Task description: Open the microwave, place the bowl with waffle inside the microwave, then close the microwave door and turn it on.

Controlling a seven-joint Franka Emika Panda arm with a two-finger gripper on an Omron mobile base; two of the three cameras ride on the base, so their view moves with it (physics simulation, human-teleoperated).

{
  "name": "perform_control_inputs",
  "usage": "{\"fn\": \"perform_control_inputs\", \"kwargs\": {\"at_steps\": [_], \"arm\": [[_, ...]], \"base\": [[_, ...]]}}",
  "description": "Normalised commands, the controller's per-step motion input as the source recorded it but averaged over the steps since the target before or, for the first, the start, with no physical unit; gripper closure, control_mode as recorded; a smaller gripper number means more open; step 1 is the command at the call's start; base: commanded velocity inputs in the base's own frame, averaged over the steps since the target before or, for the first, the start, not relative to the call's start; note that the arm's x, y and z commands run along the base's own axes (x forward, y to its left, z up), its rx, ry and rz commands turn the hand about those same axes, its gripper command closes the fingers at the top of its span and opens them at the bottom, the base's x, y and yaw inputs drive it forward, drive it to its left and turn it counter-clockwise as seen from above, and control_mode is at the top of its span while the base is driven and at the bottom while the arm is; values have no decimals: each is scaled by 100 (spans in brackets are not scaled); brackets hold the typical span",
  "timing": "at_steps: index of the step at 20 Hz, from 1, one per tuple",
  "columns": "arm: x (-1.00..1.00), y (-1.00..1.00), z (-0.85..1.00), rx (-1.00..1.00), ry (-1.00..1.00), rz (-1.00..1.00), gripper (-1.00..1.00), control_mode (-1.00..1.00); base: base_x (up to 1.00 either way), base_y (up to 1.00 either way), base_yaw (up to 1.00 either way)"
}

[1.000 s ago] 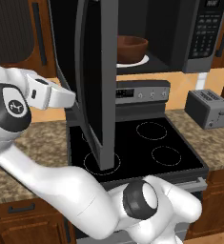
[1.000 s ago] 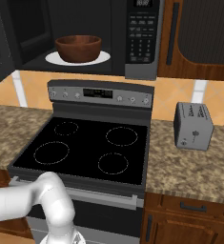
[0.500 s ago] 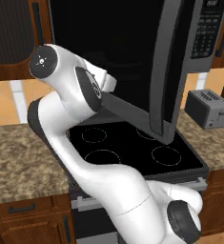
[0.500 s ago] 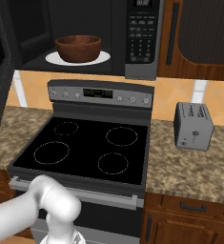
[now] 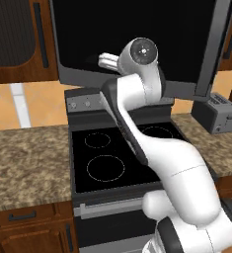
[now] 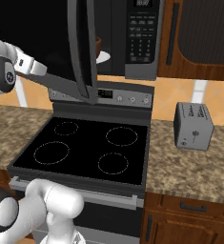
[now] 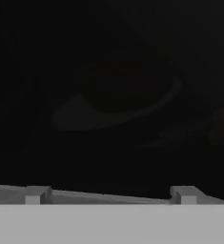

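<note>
Bowl with waffle [image 6: 98, 44] mostly hidden behind microwave door [image 6: 82, 47]; gripper visible.

The microwave [image 6: 141, 38] is a grey-steel box above the stove [image 6: 85, 150], its dark keypad panel on the right side. The microwave door [image 6: 82, 47], a dark glass panel in a grey frame with a long vertical handle bar, stands partly open, swung out over the stove. Behind the door's edge, the bowl [image 6: 98, 45] shows as a dark reddish-brown sliver inside the microwave on a white plate [image 6: 103, 57].
</note>
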Motion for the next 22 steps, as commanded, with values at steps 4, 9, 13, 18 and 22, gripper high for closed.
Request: {"fn": "perform_control_inputs", "kwargs": {"at_steps": [4, 9, 13, 18, 22], "arm": [[100, -51, -7, 1, 3, 15, -100, -100], [91, -24, -2, 5, 1, 12, -100, -100], [91, -6, -1, 5, 1, 7, -100, -100], [51, -20, -5, 0, 0, 7, -100, -100], [-17, -12, -13, 0, -8, 5, -100, -100]], "base": [[0, 0, 0], [0, 0, 0], [0, 0, 0], [0, 0, 0], [0, 0, 0]]}}
